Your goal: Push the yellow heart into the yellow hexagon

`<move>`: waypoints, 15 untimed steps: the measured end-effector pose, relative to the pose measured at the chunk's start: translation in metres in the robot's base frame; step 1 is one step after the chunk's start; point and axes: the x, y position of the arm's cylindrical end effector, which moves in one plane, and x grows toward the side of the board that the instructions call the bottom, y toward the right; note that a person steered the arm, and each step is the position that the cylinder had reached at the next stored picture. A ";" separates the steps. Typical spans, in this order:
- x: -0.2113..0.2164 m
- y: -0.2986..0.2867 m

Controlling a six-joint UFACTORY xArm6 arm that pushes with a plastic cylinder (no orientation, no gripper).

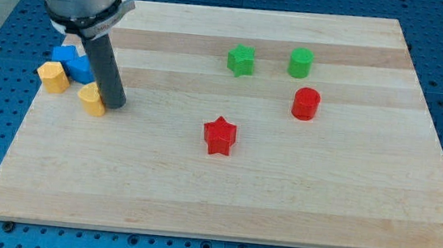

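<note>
The yellow heart lies near the board's left edge. The yellow hexagon sits to its upper left, a small gap between them. My tip rests on the board just right of the yellow heart, touching or almost touching it. The dark rod rises from the tip toward the view's top left.
Two blue blocks sit together just above the yellow hexagon and heart. A red star lies mid-board. A green star, a green cylinder and a red cylinder lie toward the upper right. The wooden board sits on a blue perforated table.
</note>
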 end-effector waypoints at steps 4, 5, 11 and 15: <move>0.022 -0.068; 0.054 -0.071; 0.021 0.054; 0.012 0.193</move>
